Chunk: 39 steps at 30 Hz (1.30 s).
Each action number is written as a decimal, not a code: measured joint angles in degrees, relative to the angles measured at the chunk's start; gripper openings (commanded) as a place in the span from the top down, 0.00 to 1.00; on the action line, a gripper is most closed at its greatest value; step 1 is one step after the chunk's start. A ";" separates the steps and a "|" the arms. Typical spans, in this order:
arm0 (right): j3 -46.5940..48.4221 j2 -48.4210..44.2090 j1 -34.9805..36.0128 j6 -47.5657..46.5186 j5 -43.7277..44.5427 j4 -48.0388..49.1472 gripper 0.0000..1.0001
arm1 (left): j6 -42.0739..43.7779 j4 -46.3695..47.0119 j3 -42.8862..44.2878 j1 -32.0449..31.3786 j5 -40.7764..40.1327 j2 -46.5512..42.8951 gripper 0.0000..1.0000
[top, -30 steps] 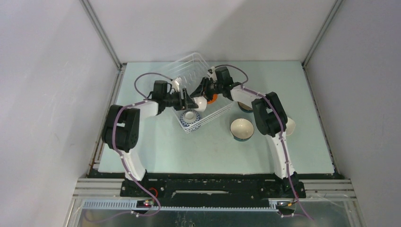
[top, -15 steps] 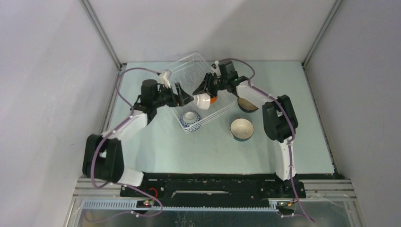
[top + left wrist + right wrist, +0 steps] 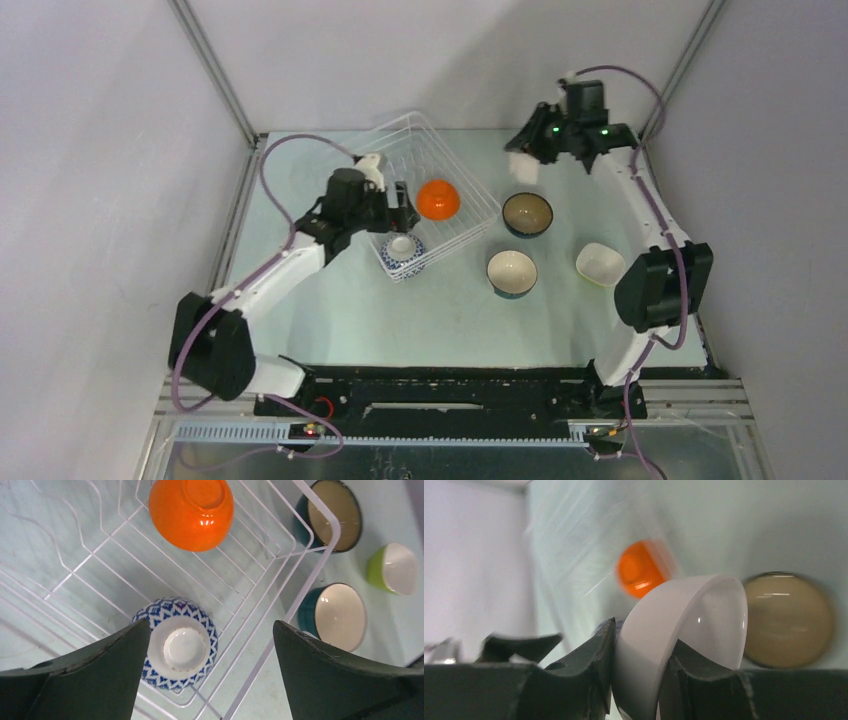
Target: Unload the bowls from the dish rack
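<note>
Top view
Bowls counted: six. Two in the dish rack (image 3: 470, 186), three on the table (image 3: 400, 320), one in the air.
In rack: orange bowl (image 3: 438, 199) and blue-and-white bowl (image 3: 402, 250), both upside down, apart from each other.
On table: dark bowl (image 3: 527, 214), teal bowl (image 3: 511, 273), lime bowl (image 3: 600, 263), all right of the rack and none touching.
Open room: bare table along the near strip and the left of it; the rack sits skewed at the far left.
Left gripper (image 3: 397, 204): over the rack, holding nothing.
Right gripper (image 3: 524, 158): raised at the far right corner, carrying the white bowl (image 3: 522, 168).

Left wrist view
Left gripper (image 3: 211, 625): jaws spread wide, empty, above the blue-and-white bowl (image 3: 176, 647).
Rack rim (image 3: 310, 575): runs between that bowl and the teal bowl (image 3: 334, 616).

Right wrist view
Right gripper (image 3: 641, 640): clamped on the white bowl's (image 3: 684, 625) wall, one finger inside, one outside.
Background: orange bowl (image 3: 641, 569), blurred.
</note>
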 measured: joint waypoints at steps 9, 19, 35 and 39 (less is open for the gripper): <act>3.32 2.19 -7.50 -11.08 31.04 -15.80 1.00 | 5.14 -10.91 23.47 -10.38 -20.79 18.86 0.00; 11.39 21.92 -7.30 -14.75 52.59 -23.74 1.00 | 8.13 -22.23 48.57 -11.74 -27.47 39.80 0.00; 13.20 33.77 -7.06 -15.96 59.28 -25.66 0.26 | 7.98 -29.03 61.94 -11.74 -26.10 55.28 0.00; 11.50 32.28 -7.02 -16.79 59.19 -24.81 0.15 | 7.61 -29.55 62.58 -11.74 -26.18 55.60 0.00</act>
